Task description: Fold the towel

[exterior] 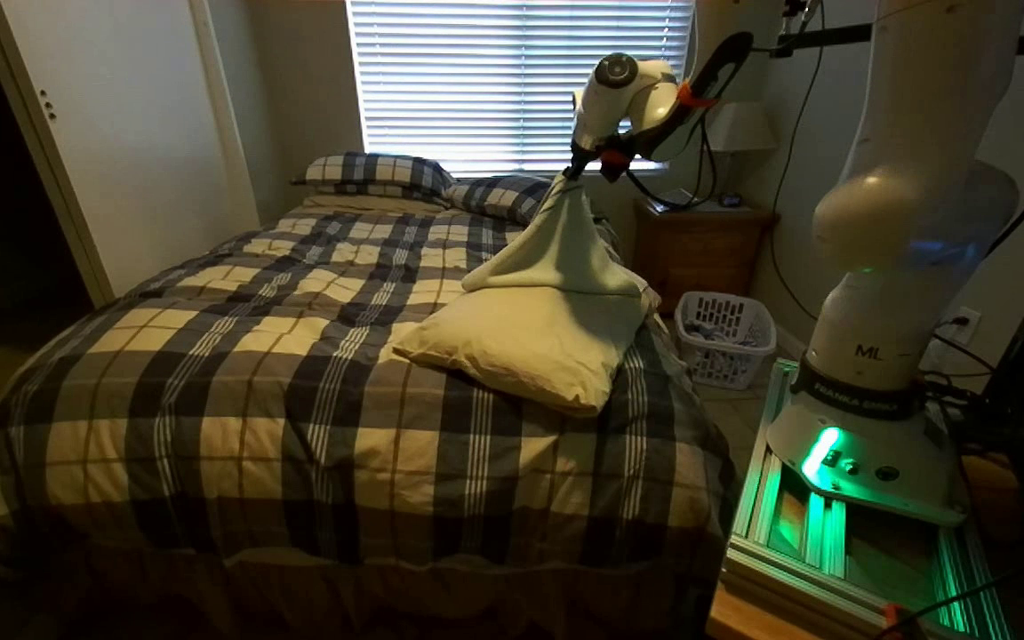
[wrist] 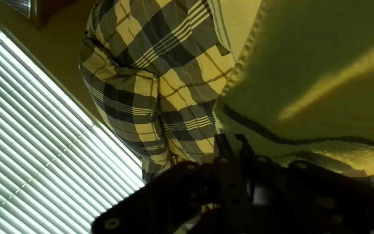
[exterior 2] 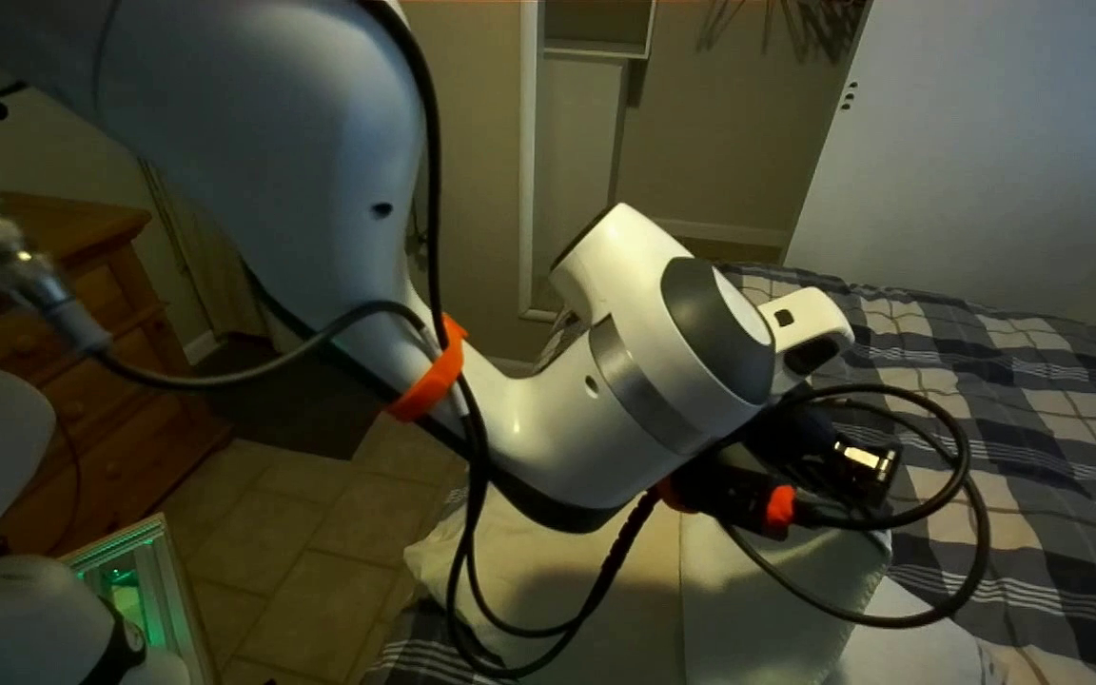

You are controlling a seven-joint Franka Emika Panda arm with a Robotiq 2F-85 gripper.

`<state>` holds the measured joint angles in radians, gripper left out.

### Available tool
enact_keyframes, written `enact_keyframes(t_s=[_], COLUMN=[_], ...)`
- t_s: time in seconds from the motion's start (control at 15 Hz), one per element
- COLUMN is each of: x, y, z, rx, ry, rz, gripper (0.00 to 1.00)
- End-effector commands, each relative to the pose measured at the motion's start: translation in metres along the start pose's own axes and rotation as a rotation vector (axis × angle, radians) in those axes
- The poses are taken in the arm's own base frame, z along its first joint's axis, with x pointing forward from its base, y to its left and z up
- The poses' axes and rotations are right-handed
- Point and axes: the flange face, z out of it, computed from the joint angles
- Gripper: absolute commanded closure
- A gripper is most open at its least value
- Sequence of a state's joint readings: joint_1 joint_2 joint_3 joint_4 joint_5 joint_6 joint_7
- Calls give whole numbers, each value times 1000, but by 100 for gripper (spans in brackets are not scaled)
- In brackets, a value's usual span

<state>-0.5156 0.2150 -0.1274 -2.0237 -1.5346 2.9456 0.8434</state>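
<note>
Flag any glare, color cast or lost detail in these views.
In an exterior view, the window blinds glare while most of the frame is dim; in both exterior views, a green glow tints the metal rails; in the wrist view, the window blinds glare too, the gripper is nearly a black silhouette, and the towel is mostly shaded with bright patches.

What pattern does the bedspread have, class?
Plaid, in dark, grey and cream; the bedspread shows best in an exterior view.

You see bright slatted blinds (exterior: 476,80), a plaid-covered bed (exterior: 334,356), a lamp (exterior: 740,128) on a wooden nightstand (exterior: 699,251), and tiled floor (exterior 2: 291,533).
</note>
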Motion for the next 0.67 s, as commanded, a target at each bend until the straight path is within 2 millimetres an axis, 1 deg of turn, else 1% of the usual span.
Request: enact_keyframes(t_s=[0.0,0.13,0.47,0.53,0.6], x=[1,1,1,1,4], y=[-1,-2,-2,-2,5], z=[3,6,6,6,10], rx=[1,4,4,4,-11], ry=[-1,-1,1,1,2], rz=[-1,-3,-2,-2,-1], gripper=[92,92,92,98,98])
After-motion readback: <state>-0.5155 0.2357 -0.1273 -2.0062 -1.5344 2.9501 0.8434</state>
